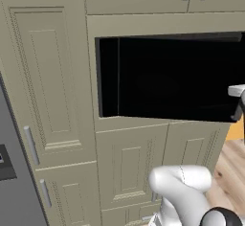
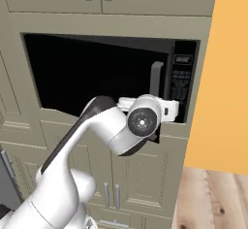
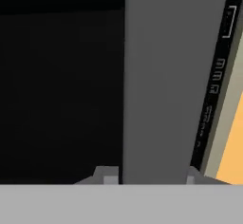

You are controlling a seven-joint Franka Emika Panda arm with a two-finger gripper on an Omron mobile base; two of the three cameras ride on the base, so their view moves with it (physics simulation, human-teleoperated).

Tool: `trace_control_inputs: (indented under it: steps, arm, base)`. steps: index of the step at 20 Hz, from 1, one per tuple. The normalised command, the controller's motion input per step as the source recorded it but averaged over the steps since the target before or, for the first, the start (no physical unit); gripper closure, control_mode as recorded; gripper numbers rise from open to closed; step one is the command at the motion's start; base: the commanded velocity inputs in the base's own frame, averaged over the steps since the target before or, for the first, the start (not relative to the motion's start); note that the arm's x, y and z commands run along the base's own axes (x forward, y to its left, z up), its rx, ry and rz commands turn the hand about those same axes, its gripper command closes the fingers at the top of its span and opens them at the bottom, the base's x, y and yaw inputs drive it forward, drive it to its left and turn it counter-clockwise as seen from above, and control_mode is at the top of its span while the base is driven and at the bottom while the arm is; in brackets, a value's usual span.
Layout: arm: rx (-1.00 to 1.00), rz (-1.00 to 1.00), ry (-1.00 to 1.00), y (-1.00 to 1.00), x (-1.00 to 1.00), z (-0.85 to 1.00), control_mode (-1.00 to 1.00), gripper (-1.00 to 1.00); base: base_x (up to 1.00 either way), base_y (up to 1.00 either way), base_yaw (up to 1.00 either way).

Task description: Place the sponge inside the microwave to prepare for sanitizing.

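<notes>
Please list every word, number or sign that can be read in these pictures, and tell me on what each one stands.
No text can be read for certain.
Microwave button panel, right base view: a small display and rows of white markings, too small to read.
The same panel in the hand view: white marks along the black strip, blurred and seen at a slant, unreadable.
Cabinet doors and wall: no text.

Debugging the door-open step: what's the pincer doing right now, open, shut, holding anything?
Pincer: shut on the tall grey bar-shaped door handle of the built-in black microwave; a fingertip shows on each side of it.
</notes>
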Motion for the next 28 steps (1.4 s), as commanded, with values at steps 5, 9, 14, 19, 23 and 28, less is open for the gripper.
trace_control_inputs:
  steps: [5,9,14,19,23,28]
  arm:
    - [-0.11,0.0,0.04,0.3,-0.57,0.12,-1.0,1.0]
    - [-0.11,0.0,0.06,0.27,-0.58,0.13,-1.0,1.0]
    - [-0.11,0.0,0.09,0.27,-0.57,0.14,-1.0,1.0]
    - [-0.11,0.0,0.18,0.24,-0.51,0.17,-1.0,1.0]
    - [-0.1,-0.03,0.2,0.25,-0.51,0.13,-1.0,1.0]
    - [-0.06,-0.08,0.16,0.31,-0.53,0.06,-1.0,1.0]
  base:
    - [0.0,0.0,0.0]
    - [0.0,0.0,0.0]
    - [0.0,0.0,0.0]
    - [0.0,0.0,0.0]
    - [0.0,0.0,0.0]
    - [0.0,0.0,0.0]
